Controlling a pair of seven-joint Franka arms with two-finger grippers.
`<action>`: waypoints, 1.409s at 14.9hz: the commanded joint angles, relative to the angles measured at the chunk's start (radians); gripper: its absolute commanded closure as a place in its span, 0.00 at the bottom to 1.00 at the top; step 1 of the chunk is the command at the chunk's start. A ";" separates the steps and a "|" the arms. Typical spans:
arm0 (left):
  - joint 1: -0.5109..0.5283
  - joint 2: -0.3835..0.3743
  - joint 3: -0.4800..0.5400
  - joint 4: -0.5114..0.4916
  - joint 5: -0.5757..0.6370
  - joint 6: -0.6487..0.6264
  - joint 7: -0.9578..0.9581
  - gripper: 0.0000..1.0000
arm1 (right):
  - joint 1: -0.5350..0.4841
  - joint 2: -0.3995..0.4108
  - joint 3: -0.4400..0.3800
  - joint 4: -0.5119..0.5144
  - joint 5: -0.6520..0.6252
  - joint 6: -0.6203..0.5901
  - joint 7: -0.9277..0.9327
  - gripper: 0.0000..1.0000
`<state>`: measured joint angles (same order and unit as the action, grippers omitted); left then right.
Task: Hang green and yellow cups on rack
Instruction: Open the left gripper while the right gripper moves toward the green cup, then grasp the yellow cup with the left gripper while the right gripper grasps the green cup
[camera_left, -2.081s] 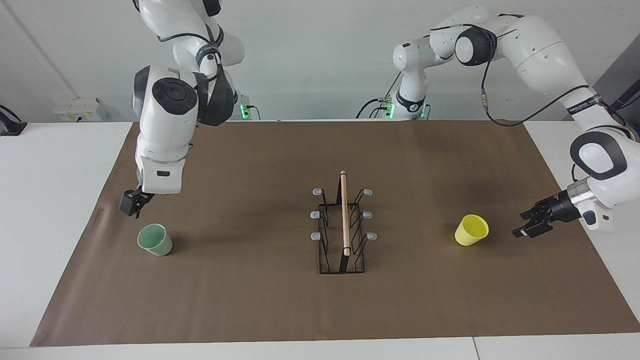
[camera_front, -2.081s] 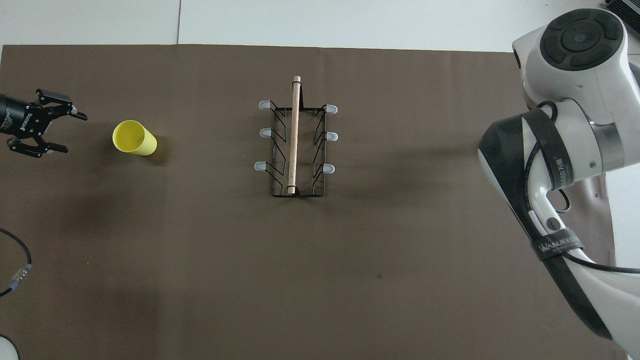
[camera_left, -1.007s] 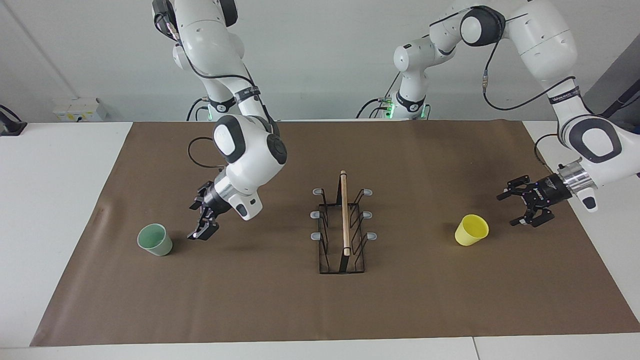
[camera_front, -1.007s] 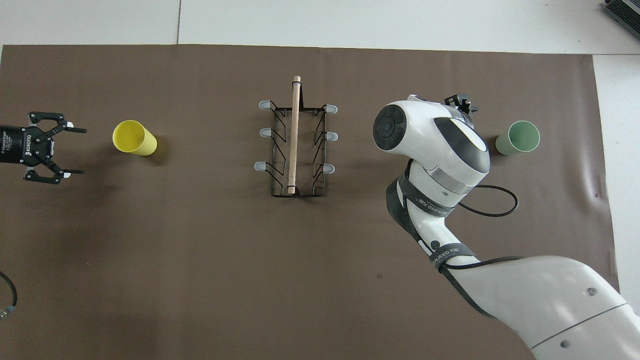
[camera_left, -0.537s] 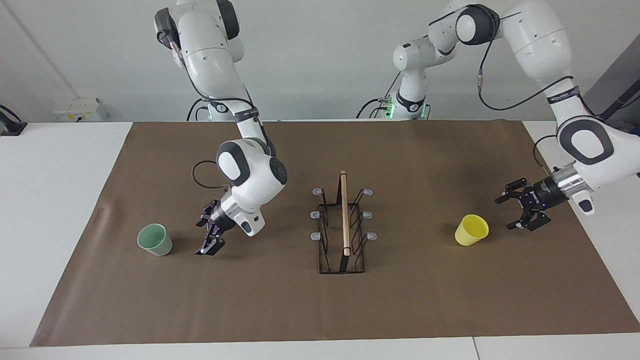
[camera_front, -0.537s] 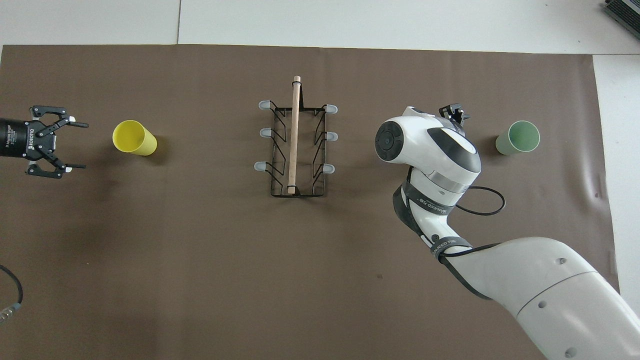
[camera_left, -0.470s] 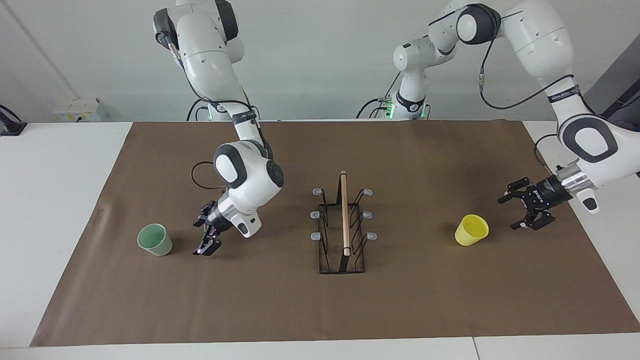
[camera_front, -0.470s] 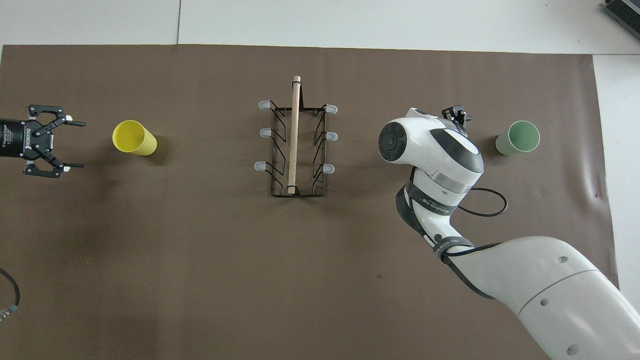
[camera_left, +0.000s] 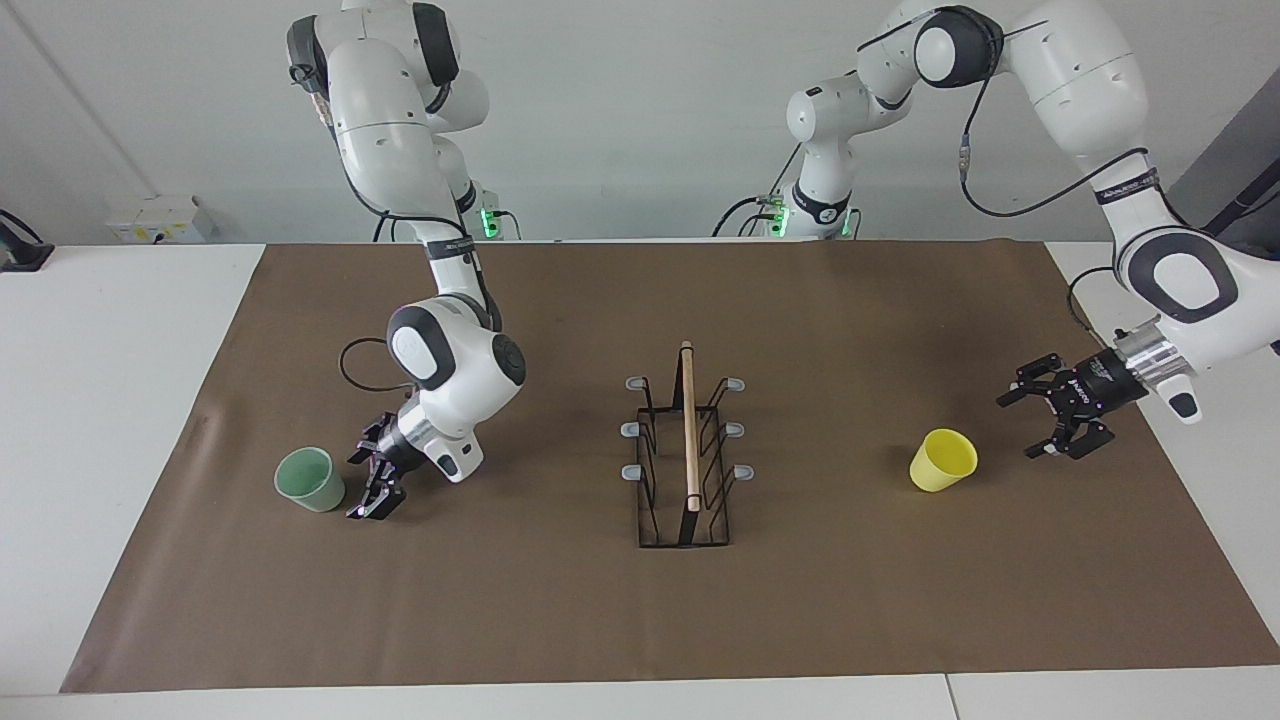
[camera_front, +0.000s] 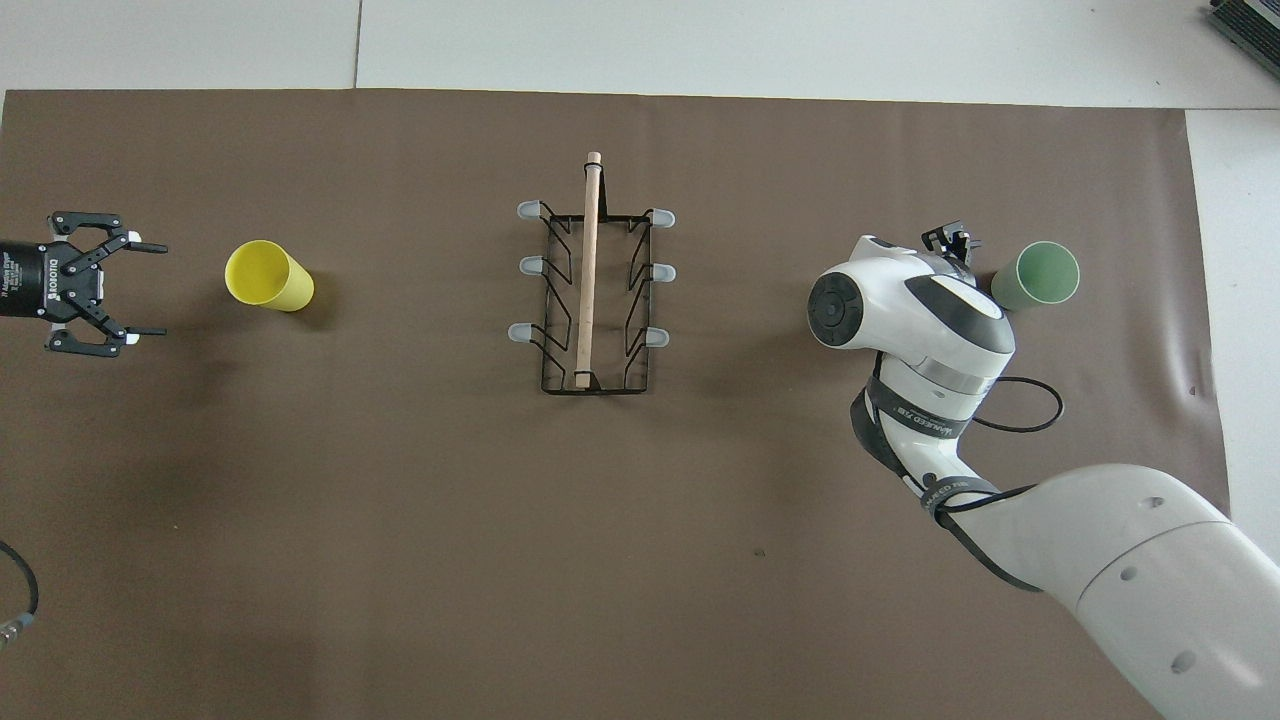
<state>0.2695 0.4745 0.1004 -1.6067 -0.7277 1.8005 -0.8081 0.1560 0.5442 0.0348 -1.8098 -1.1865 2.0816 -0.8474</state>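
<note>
The pale green cup (camera_left: 310, 480) (camera_front: 1040, 275) stands upright on the brown mat toward the right arm's end. My right gripper (camera_left: 358, 487) is low and open just beside it on the rack's side, jaws facing the cup; the overhead view hides most of it under the wrist. The yellow cup (camera_left: 943, 460) (camera_front: 266, 275) stands toward the left arm's end. My left gripper (camera_left: 1015, 428) (camera_front: 160, 289) is open a short gap from it, on the side away from the rack. The black wire rack (camera_left: 687, 450) (camera_front: 590, 290) with its wooden rod stands mid-mat with nothing on its prongs.
The brown mat (camera_left: 640, 620) covers most of the white table (camera_left: 110, 400). A black cable loop (camera_left: 355, 365) hangs from the right arm's wrist. The right forearm (camera_front: 1120, 560) crosses the mat's near corner in the overhead view.
My right gripper has swung down, ending right beside the green cup. The left gripper has barely shifted. Both cups and the rack stayed put.
</note>
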 joint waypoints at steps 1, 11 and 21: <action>0.043 -0.051 0.001 -0.078 -0.056 0.020 0.009 0.00 | -0.033 -0.039 0.008 -0.069 -0.094 0.058 0.021 0.00; 0.105 0.023 -0.014 -0.154 -0.380 -0.004 0.016 0.00 | -0.064 -0.062 0.008 -0.146 -0.232 0.074 0.077 0.00; 0.025 -0.016 -0.013 -0.301 -0.515 0.091 0.142 0.00 | -0.160 -0.082 0.007 -0.238 -0.464 0.130 0.250 0.00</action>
<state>0.3094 0.4969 0.0775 -1.8414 -1.1964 1.8539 -0.6801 0.0309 0.5011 0.0336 -1.9856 -1.5674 2.1775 -0.6735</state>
